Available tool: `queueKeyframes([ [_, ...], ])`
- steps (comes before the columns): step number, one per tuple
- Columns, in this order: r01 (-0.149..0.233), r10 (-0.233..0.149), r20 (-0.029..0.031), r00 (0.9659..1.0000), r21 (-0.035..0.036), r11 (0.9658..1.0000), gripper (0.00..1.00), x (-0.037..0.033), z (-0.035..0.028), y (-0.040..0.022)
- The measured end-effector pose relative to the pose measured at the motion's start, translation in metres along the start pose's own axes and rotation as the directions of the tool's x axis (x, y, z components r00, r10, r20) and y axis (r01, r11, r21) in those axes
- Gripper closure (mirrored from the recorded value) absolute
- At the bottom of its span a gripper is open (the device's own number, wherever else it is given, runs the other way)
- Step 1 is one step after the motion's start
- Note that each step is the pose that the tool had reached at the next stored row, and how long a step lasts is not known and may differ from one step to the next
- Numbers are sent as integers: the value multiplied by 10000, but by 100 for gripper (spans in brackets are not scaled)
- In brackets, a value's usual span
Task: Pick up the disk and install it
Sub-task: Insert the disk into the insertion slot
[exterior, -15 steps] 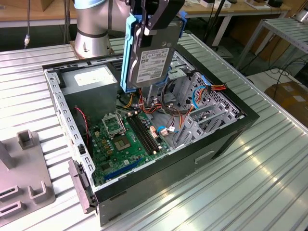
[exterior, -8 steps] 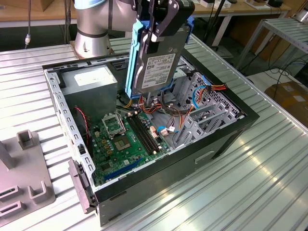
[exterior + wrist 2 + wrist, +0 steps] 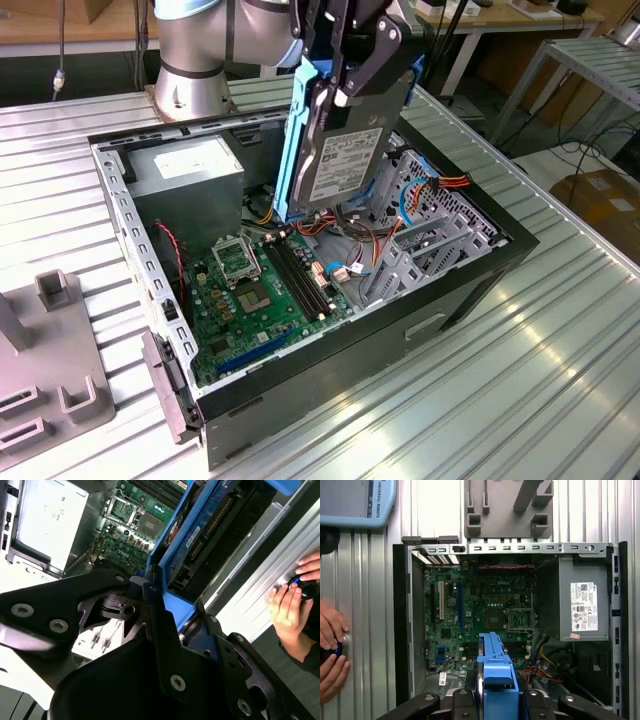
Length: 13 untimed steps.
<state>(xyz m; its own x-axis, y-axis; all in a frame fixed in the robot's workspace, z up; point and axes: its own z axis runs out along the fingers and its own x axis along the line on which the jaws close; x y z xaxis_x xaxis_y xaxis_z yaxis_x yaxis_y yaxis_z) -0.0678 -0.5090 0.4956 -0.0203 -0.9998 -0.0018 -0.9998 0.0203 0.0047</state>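
Step in hand: carry and install. The pick is done, the seat isn't. The hand (image 3: 352,80) is clamped on the disk (image 3: 345,160) at its top end. The disk hangs on edge, tilted, in the upper centre of the exterior view, clear above the open computer case (image 3: 470,290) and touching nothing in it. The blue bracket (image 3: 290,140) is clipped along the disk's side, and both wrist views show it running straight out from between the jaws. Below it sit the motherboard (image 3: 250,290) and, toward the exterior view's right, the metal drive cage (image 3: 430,235). The orange and red cables (image 3: 450,183) lie just beside the cage, so by my read the margin there is tight. I can't tell from these views how well the disk lines up with the cage. The power supply (image 3: 185,165) sits in the case's far corner at the exterior view's upper left, next to the arm base (image 3: 190,60). Writing: there is a white label with black print on the disk face, a white sticker on the power supply, and dark lettering on the arm's blue teach pendant. I'm not transcribing any of it. Further out, a grey fixture (image 3: 50,380) stands on the ribbed desk (image 3: 560,380) at the exterior view's lower left. A person's fingers (image 3: 287,607) rest on a small dark object (image 3: 305,587) on the desk beside the case.
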Motion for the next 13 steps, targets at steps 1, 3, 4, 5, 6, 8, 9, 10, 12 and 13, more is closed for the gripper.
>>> queueKeyframes([
  [1,0,0,-3,10000,-1,10000,63,16,0,-2],
  [3,-1,1,-1,10000,-1,10000,63,20,0,-3],
  [4,-1,1,-1,10000,-1,10000,63,20,0,-3],
  [5,-1,1,-1,10000,0,10000,63,20,0,-3],
  [6,0,0,-1,10000,0,10000,63,22,0,-4],
  [8,0,0,-1,10000,0,10000,63,29,0,-35],
  [9,0,0,0,10000,0,10000,63,30,1,-79],
  [10,0,0,-1,10000,0,10000,63,30,2,-115],
  [12,-1,1,-1,10000,0,10000,63,30,5,-226],
  [13,0,0,-1,10000,0,10000,63,29,6,-271],
])
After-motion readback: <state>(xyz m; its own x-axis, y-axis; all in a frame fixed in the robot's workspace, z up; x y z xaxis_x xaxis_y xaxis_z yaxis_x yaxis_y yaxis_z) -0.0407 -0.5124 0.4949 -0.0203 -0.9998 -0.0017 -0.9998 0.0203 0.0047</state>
